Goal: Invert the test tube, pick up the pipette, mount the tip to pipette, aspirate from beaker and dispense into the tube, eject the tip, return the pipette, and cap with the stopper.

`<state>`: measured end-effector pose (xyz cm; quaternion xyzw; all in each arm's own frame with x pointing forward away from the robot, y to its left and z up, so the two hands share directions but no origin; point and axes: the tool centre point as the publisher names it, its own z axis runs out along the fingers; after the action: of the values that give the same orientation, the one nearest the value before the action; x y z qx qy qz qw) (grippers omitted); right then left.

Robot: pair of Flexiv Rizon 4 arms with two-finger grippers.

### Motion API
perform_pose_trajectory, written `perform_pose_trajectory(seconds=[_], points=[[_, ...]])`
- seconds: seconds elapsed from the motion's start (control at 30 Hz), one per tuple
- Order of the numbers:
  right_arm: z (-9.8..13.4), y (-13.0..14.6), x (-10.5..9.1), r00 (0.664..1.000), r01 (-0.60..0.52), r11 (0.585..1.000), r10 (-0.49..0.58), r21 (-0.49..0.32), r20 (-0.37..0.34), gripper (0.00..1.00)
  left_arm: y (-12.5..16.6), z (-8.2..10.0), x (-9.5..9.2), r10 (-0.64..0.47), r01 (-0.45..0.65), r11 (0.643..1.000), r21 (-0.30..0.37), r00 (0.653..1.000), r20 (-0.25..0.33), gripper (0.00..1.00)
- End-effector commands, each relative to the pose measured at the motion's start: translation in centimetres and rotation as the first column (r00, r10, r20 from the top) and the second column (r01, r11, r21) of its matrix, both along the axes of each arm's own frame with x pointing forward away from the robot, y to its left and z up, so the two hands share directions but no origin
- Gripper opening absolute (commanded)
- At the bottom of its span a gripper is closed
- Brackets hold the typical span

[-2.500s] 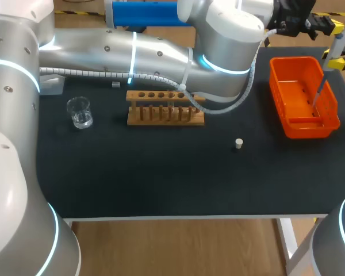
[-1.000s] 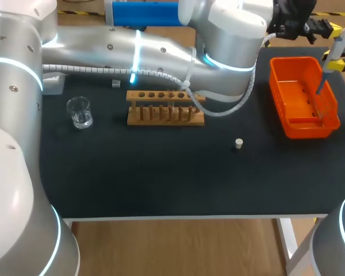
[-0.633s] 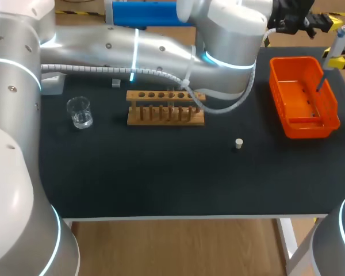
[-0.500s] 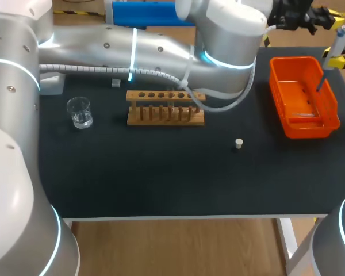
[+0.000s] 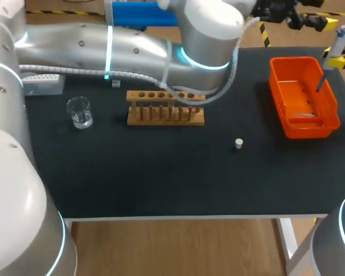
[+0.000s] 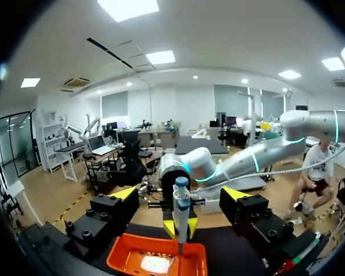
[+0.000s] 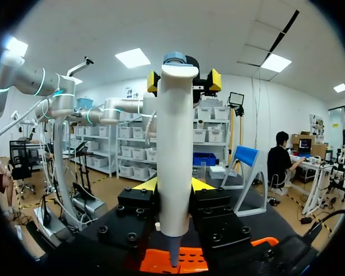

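Note:
My right gripper (image 7: 173, 185) is shut on the white pipette (image 7: 175, 149), which it holds upright over the orange basket (image 5: 302, 123) at the table's right. The pipette's bare lower end (image 5: 320, 85) hangs inside the basket. A pale thin piece (image 5: 303, 115) lies on the basket floor. My left gripper (image 6: 180, 194) stands open just left of the pipette's top (image 6: 181, 185), its fingers wide of it on both sides. The white stopper (image 5: 238, 144) lies mid-table. The glass beaker (image 5: 79, 112) stands at the left. I cannot make out the test tube in the wooden rack (image 5: 165, 109).
My left arm (image 5: 132, 43) stretches across the back of the table, above the rack. A pale box (image 5: 43, 83) and a small grey piece (image 5: 115, 84) sit at the back left. The front half of the black mat (image 5: 161, 172) holds only the stopper.
The thin tip has left the pipette and a pale piece now lies in the basket. My left gripper has opened wide and drawn back from the pipette's top. The right arm has kept still.

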<state>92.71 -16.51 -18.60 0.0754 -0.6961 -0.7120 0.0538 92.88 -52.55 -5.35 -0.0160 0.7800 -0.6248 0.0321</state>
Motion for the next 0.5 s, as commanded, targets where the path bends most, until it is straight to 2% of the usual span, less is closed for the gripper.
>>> perform_pose_trajectory(seconds=[0.03, 0.27, 0.5], points=[[0.1, 0.0, -0.1, 1.000, 0.002, 1.000, -0.002, -0.003, 0.001, 0.00, 3.3, 0.8, -0.6, -0.011, 0.012, 0.999, 0.040, 1.000, -0.022, 1.00], [0.1, 0.0, -0.1, 1.000, 0.002, 1.000, -0.002, -0.003, 0.001, 0.00, 5.7, 0.2, -2.1, -0.003, 0.004, 0.999, 0.032, 0.999, -0.046, 1.00], [0.1, 0.0, -0.1, 1.000, 0.002, 1.000, -0.002, -0.003, 0.001, 0.00, 8.5, -0.3, -4.0, 0.046, -0.046, 0.999, 0.002, 0.998, -0.036, 1.00]])
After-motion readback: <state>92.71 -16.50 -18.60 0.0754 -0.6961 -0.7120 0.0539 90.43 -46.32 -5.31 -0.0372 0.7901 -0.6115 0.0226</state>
